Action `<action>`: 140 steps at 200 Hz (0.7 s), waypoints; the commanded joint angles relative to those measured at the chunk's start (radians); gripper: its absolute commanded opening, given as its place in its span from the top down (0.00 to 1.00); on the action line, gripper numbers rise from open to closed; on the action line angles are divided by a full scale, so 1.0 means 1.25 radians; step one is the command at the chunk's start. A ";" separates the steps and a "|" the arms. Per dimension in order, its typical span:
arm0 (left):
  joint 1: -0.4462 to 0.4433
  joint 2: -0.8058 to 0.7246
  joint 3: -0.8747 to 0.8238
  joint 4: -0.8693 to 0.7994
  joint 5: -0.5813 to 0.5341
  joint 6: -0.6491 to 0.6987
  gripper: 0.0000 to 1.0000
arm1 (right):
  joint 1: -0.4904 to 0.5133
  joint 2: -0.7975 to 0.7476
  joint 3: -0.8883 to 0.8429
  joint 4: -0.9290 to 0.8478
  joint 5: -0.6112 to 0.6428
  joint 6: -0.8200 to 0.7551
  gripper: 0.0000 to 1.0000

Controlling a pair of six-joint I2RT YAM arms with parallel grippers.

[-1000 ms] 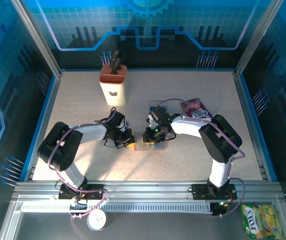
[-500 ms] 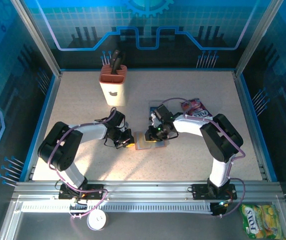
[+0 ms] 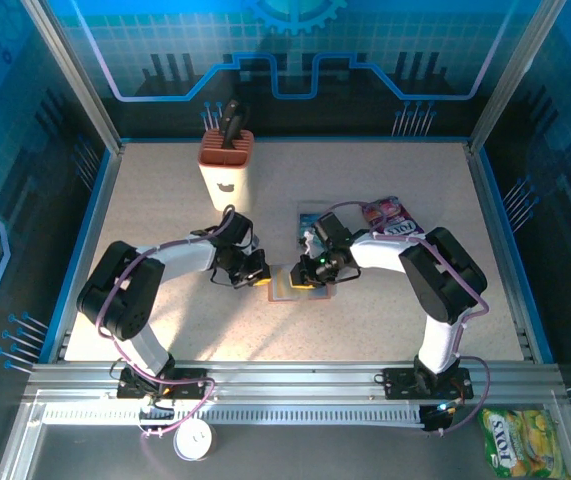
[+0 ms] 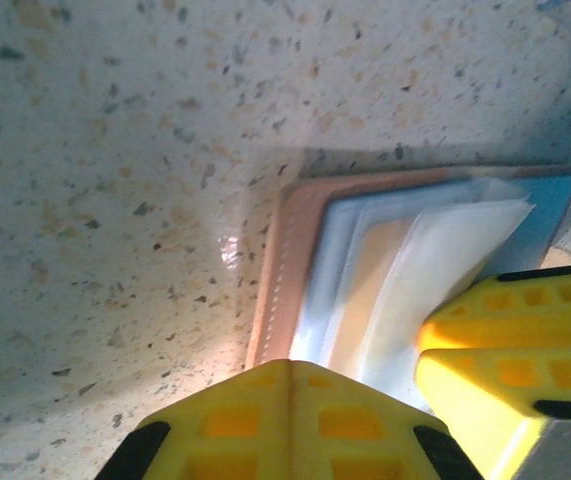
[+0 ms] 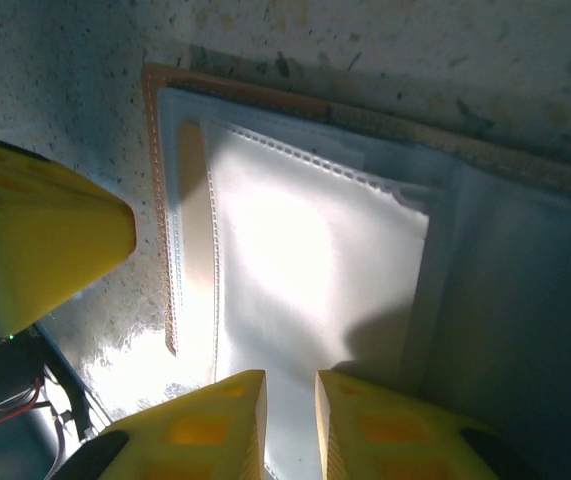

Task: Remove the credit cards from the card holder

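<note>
Card holder (image 3: pixel 286 289): you will find it lying open and flat on the speckled table (image 3: pixel 385 320), near the middle, between the two grippers. The brown stitched border (image 4: pixel 273 280) frames pale blue-grey pockets. In the right wrist view the border (image 5: pixel 265 97) runs along the top and left of the pockets.

Credit cards (image 4: pixel 383 275): tucked inside the pockets, showing as stacked peach and white layers. Glare washes them out, so you can read no print on them.

Left gripper (image 3: pixel 257 277): its yellow fingers are pressed together into one wedge (image 4: pixel 287 405), and the tip sits at the holder's near edge. Whether the tip touches the holder is unclear.

Right gripper (image 3: pixel 304 277): its fingertips (image 5: pixel 215 425) are low over the bright pocket, nearly together with a thin slit between them. You cannot tell whether a card edge is nipped in that slit. The same gripper shows as a yellow block (image 4: pixel 510 375) at the right of the left wrist view.

Purple snack packet (image 3: pixel 392 217): lies flat on the table just beyond the right arm. The lettering reads "FOX'S".

Yellow-green packet (image 3: pixel 518 440): lies off the table by the right arm's base, also marked "FOX'S".

Cream container (image 3: pixel 225 172): stands upright at the far left of the table. It has an orange-brown top with dark handles sticking out, and no writing you can read.
</note>
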 commanded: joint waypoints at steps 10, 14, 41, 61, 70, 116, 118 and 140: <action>0.006 0.004 0.031 -0.028 0.009 0.015 0.95 | -0.006 0.011 -0.026 0.023 -0.029 0.010 0.78; 0.007 0.001 0.029 -0.022 0.014 0.012 0.95 | -0.006 0.014 -0.026 0.024 -0.029 0.011 0.78; 0.005 -0.021 0.003 0.032 0.056 -0.022 0.90 | -0.008 0.020 -0.030 0.035 -0.037 0.013 0.78; 0.002 -0.021 -0.020 0.086 0.090 -0.052 0.84 | -0.011 0.027 -0.033 0.046 -0.048 0.016 0.79; 0.000 -0.017 -0.029 0.106 0.097 -0.063 0.82 | -0.013 0.029 -0.036 0.053 -0.053 0.018 0.79; -0.011 0.005 -0.049 0.150 0.104 -0.080 0.78 | -0.031 0.032 -0.067 0.103 -0.082 0.038 0.80; -0.012 0.005 -0.049 0.152 0.105 -0.080 0.77 | -0.031 0.033 -0.068 0.105 -0.083 0.039 0.80; -0.018 0.006 -0.054 0.163 0.104 -0.081 0.75 | -0.036 0.032 -0.071 0.118 -0.089 0.044 0.80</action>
